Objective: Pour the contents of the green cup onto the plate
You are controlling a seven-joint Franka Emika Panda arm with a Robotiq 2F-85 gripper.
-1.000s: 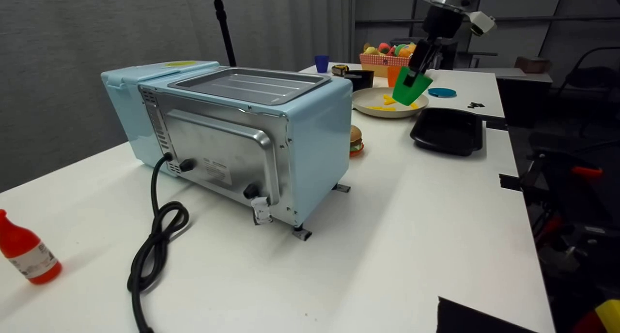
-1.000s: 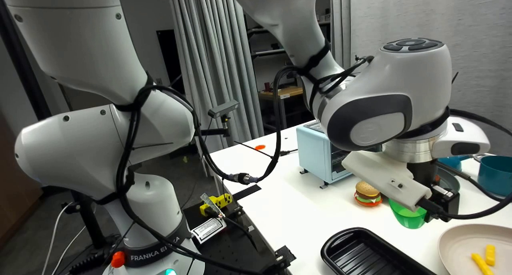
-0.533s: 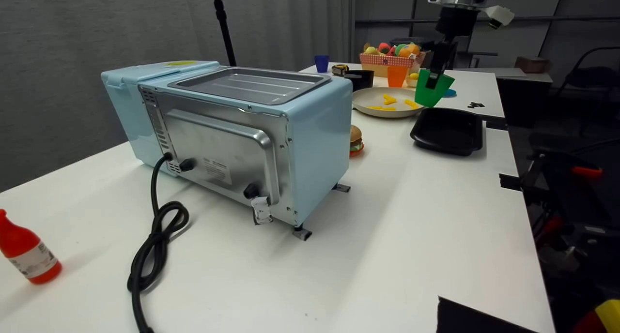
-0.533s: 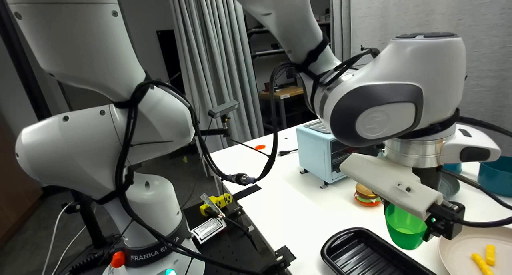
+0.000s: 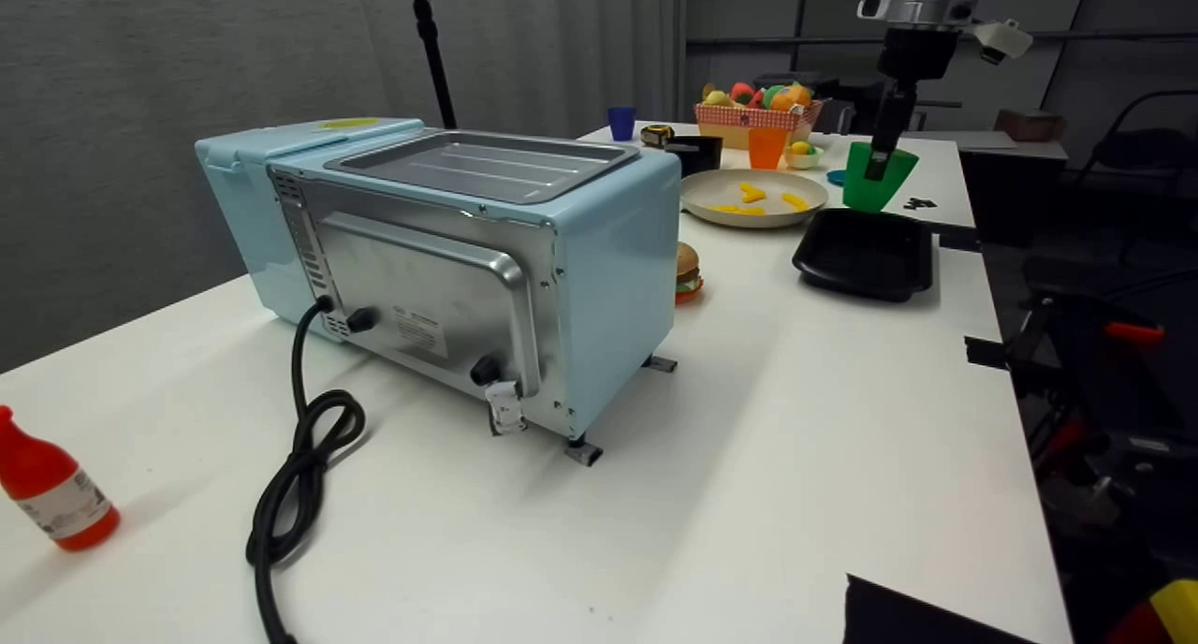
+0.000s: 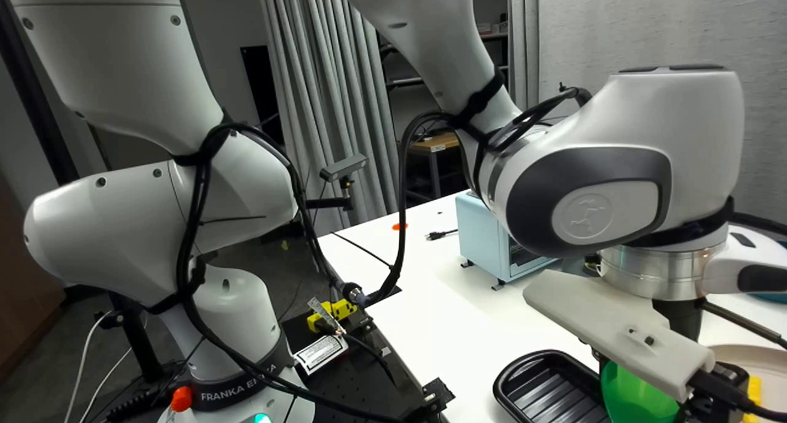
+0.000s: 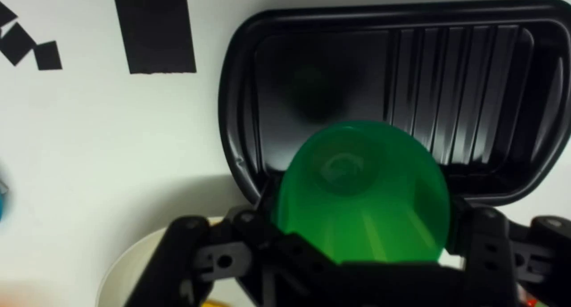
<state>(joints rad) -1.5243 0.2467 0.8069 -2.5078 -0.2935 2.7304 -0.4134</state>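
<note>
One robot arm (image 6: 442, 48) has shifted away from the plate (image 5: 716, 191) over the last second. Just beside the plate lies a black dish (image 5: 866, 260). The gripper (image 7: 362, 206) grasps the green cup (image 5: 861, 187) by its sides and bears it aloft. A second ago the cup leaned and overlapped the plate in an exterior view; now it hangs nearer upright, off the plate and on its dish side. Several yellow pieces (image 5: 752, 194) lie on the plate, no longer partly covered by the cup. I judge from this that the pour is over, or nearly, and that carrying the cup off is the step in hand. Whether anything remains inside I cannot tell: pale streaks (image 7: 372, 235) in the wrist view may be light or leftovers. If some remain, it should return above the plate.
</note>
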